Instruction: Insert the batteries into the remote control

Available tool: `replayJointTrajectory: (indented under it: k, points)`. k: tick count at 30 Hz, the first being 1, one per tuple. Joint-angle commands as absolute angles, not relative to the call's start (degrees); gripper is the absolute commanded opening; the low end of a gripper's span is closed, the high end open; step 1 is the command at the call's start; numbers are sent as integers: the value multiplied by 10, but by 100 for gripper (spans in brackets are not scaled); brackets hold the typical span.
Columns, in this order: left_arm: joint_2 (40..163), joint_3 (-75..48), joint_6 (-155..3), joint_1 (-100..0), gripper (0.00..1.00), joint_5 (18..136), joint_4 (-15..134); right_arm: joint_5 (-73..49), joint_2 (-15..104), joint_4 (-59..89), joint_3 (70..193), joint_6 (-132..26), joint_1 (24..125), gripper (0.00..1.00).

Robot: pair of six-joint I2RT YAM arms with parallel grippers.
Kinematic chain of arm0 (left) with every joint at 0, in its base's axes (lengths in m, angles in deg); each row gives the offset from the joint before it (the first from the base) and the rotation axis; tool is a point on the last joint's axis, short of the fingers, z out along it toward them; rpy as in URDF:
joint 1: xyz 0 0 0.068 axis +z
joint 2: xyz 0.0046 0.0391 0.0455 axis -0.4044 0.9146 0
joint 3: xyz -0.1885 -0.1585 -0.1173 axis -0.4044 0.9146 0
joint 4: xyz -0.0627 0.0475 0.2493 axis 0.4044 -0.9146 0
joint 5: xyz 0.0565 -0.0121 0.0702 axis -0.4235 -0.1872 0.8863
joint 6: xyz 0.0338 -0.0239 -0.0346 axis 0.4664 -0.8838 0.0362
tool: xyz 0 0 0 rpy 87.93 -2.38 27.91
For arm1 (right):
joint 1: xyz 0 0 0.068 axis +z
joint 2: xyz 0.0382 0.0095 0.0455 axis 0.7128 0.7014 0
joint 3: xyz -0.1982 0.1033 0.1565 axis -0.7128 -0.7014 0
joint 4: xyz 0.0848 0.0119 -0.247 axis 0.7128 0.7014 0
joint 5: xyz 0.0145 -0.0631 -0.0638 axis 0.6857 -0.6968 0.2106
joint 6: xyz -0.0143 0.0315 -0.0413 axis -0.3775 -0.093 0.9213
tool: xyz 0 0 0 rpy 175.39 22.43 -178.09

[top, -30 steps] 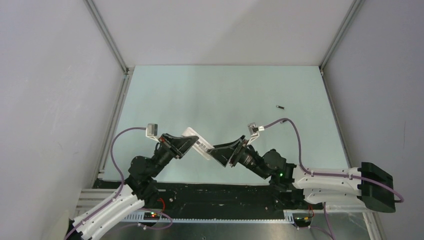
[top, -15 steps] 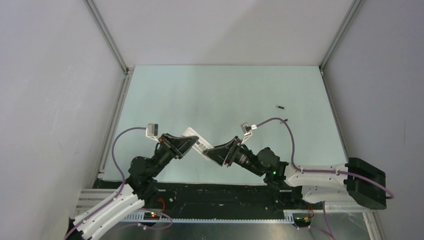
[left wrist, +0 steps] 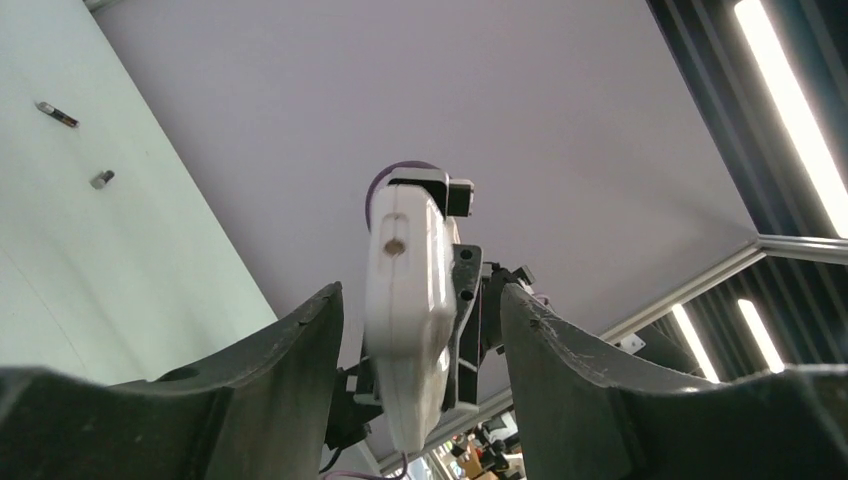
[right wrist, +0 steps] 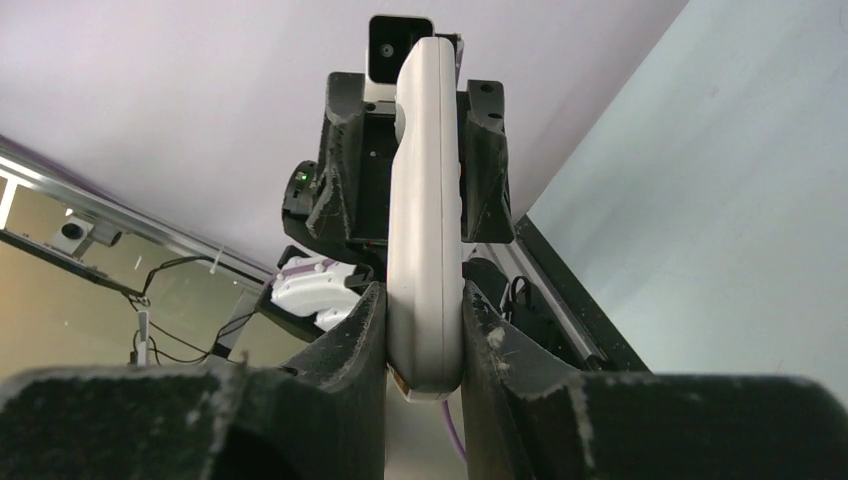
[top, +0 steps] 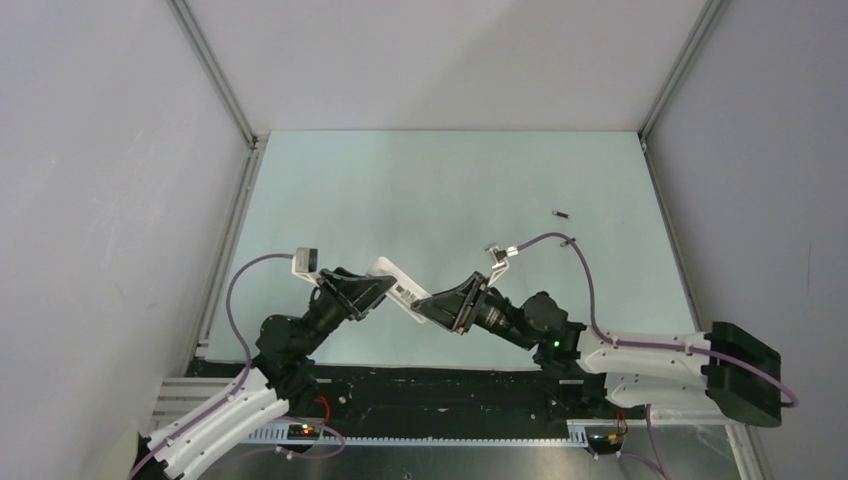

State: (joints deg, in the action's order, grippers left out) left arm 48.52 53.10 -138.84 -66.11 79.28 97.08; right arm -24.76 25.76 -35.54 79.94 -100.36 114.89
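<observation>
The white remote control (top: 398,288) hangs in the air between my two grippers, above the near part of the table. My right gripper (top: 432,304) is shut on one end of it; in the right wrist view both fingers press its sides (right wrist: 424,250). My left gripper (top: 372,290) is open around the other end; in the left wrist view the remote (left wrist: 405,270) sits between the jaws with a gap on each side. One battery (top: 562,213), a thin dark cylinder, lies on the table at the far right and also shows in the left wrist view (left wrist: 57,114). The second battery is not clearly seen.
A small grey stub (left wrist: 101,179) lies on the table near the battery; I cannot tell what it is. The pale green table (top: 450,180) is walled by grey panels left, right and behind. The right arm's purple cable (top: 560,240) loops above the table.
The right arm has shifted a little, its wrist turning and moving slightly left, and its gripper has closed on the remote. The left arm and the battery on the table have hardly moved.
</observation>
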Motion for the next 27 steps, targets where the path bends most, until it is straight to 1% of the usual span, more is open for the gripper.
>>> replayJointTrajectory:
  k: [1, 4, 9, 14, 19, 20, 26, 27]
  points:
    - [486, 517, -1376, -662, 63, 765, 984, -195, 179, -300, 797, -996, 1120, 7]
    - [491, 508, -1370, -663, 62, 742, 984, -163, 128, -219, 797, -1009, 1097, 6]
    - [518, 494, -1363, -662, 62, 715, 984, -138, 63, -149, 797, -1023, 1075, 5]
    - [541, 483, -1360, -662, 62, 704, 984, -128, 70, -132, 797, -1039, 1070, 5]
    - [554, 476, -1357, -662, 62, 700, 984, -104, 108, -165, 800, -1052, 1070, 5]
    - [556, 476, -1354, -662, 61, 698, 984, -101, 118, -169, 801, -1054, 1069, 5]
    - [562, 471, -1348, -663, 42, 691, 984, -103, 141, -186, 809, -1054, 1070, 5]
    - [562, 471, -1347, -663, 41, 690, 984, -102, 143, -186, 810, -1054, 1069, 5]
